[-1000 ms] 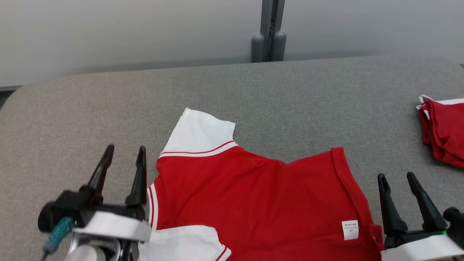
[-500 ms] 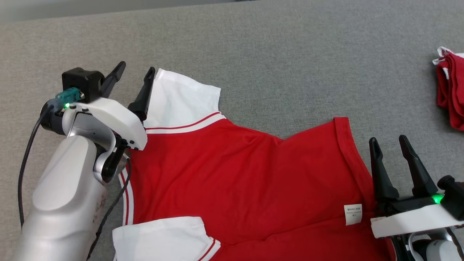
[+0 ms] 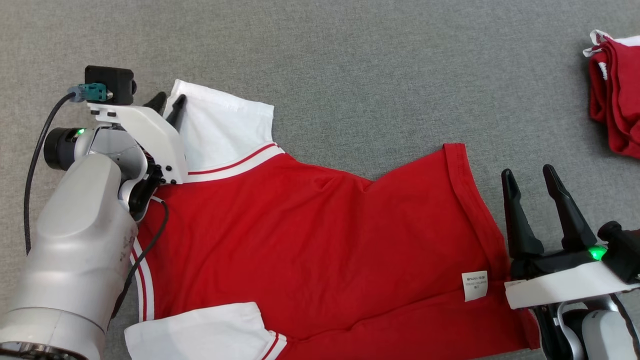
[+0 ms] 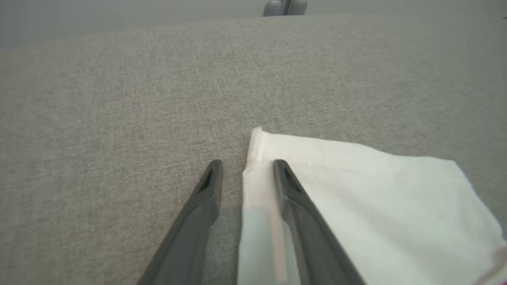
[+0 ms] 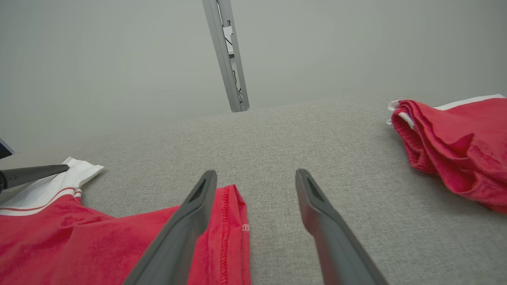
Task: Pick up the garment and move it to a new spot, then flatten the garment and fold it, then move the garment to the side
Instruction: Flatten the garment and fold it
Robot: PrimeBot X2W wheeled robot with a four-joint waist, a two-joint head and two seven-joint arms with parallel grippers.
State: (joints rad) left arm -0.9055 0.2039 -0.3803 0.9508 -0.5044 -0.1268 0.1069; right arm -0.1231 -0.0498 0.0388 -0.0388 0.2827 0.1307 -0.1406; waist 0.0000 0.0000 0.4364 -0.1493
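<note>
Everywhere grey fabric tabletop (image 3: 350, 65), pale wall (image 5: 119, 59) beyond; left hand (image 3: 170, 97), right hand (image 3: 528, 171) unclenched at garment (image 3: 310, 235) edges.

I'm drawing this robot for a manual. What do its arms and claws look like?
The left claw and right claw each have two long, dark, tapering fingers on a white housing with a green light. The left forearm is rounded silver-grey; a black cable runs to a teal connector.

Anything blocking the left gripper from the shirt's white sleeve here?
Nothing visible. The left gripper is open at the edge of the white sleeve, one finger over the cloth, the other over the grey surface.
</note>
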